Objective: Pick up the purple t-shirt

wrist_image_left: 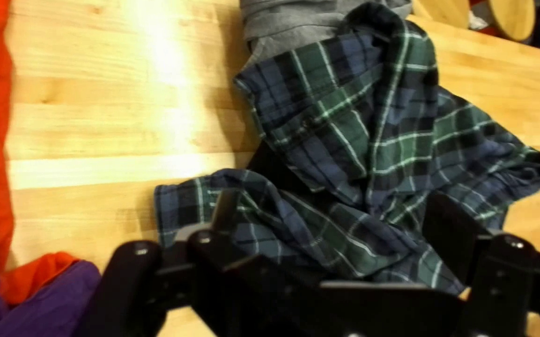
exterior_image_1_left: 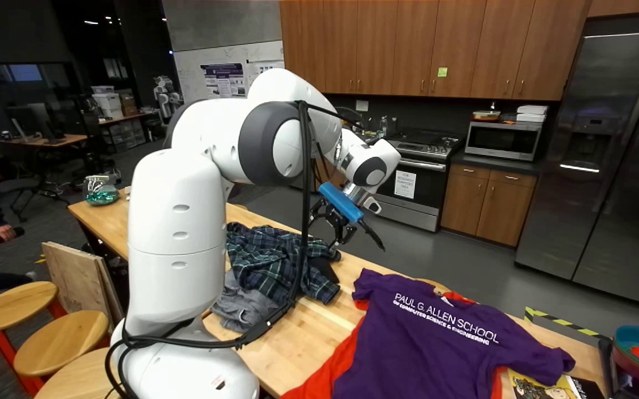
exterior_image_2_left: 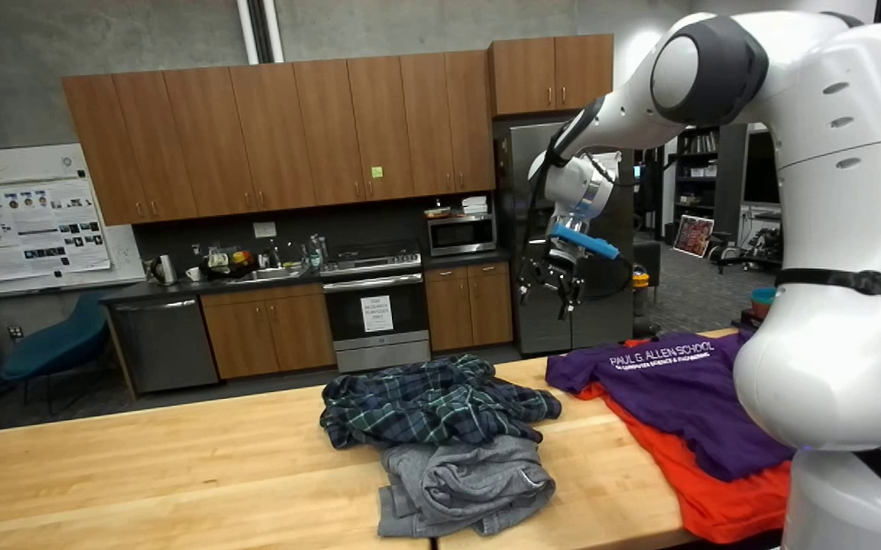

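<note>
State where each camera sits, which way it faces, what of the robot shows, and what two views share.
In an exterior view: behind the grey garment, facing over the table to the wall cabinets; arm at right, gripper open.
In an exterior view: close to the base and purple t-shirt, facing the stove; base, arm and gripper show.
Wrist view: mounted by the gripper, looking down at the plaid garment; its fingers show.
Both exterior views share the table, wall cabinets, stove and purple t-shirt.

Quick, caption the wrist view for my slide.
Open gripper facing a rumpled plaid garment, grey cloth at top, the purple t-shirt partly in frame, lower left.
</note>
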### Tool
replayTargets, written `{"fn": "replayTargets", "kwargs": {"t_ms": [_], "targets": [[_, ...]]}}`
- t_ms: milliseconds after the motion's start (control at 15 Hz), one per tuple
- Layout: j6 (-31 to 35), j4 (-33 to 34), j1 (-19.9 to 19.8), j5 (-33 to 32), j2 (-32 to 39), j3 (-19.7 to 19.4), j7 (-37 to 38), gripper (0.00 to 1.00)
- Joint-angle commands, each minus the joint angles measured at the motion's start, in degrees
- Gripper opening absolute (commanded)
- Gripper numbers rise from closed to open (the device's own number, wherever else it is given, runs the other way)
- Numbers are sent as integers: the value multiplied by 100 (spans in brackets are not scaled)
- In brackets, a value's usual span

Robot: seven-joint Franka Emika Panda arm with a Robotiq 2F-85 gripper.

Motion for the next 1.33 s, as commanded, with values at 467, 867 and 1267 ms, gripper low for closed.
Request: {"fn": "replayTargets", "kwargs": {"t_ms": [467, 867, 1267], "targets": [[467, -767, 136, 242, -1193, -302, 2590, 100], [247, -488, 40, 60, -1117, -435, 4195, 100], [273, -465, 29, 42, -1019, -533, 4015, 100]]}}
